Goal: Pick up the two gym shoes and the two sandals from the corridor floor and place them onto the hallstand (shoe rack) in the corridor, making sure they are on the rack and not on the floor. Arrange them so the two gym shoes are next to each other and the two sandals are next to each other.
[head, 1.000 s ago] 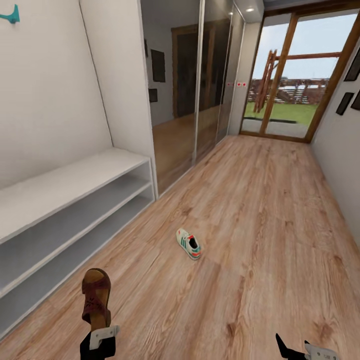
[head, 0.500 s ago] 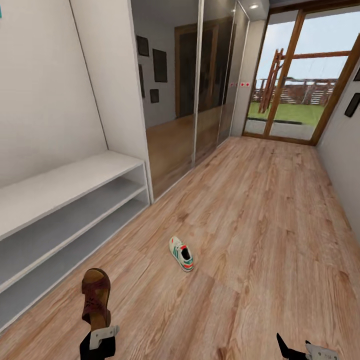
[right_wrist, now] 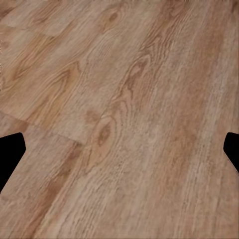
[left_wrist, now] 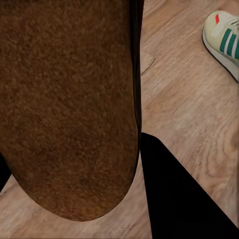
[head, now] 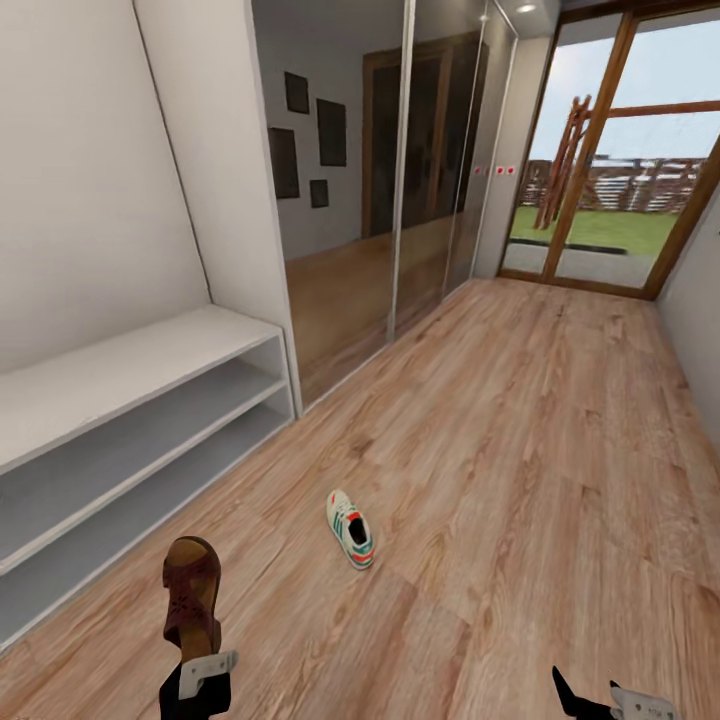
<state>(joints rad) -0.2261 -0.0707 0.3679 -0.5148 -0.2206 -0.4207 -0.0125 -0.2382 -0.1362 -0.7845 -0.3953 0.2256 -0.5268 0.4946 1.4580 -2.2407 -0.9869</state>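
At the near edge of the head view, the left gripper (head: 196, 672) is closed on one sandal (head: 192, 596), dark brown with a lighter brown insole. The sandal stands nearly upright above the gripper, its long axis running up and away from the robot, rounded end uppermost. In the left wrist view the sandal's brown insole (left_wrist: 67, 104) lies against a dark finger (left_wrist: 174, 199). The right gripper (head: 610, 700) hangs over bare planks with nothing held; in the right wrist view its two dark fingertips (right_wrist: 10, 149) sit wide apart at either side.

A little farther on, one gym shoe (head: 350, 528) lies flat on the corridor floor (head: 520, 480), cream with green stripes and a red-orange patch. Its long axis is angled, one end toward the hallstand and the other toward the robot's right.

The hallstand (head: 130, 400) runs along the left wall, its two long open shelves bare. Beyond it stand mirrored sliding doors (head: 380, 200), and at the far end of the corridor a glazed door (head: 610, 170) looks out on grass.
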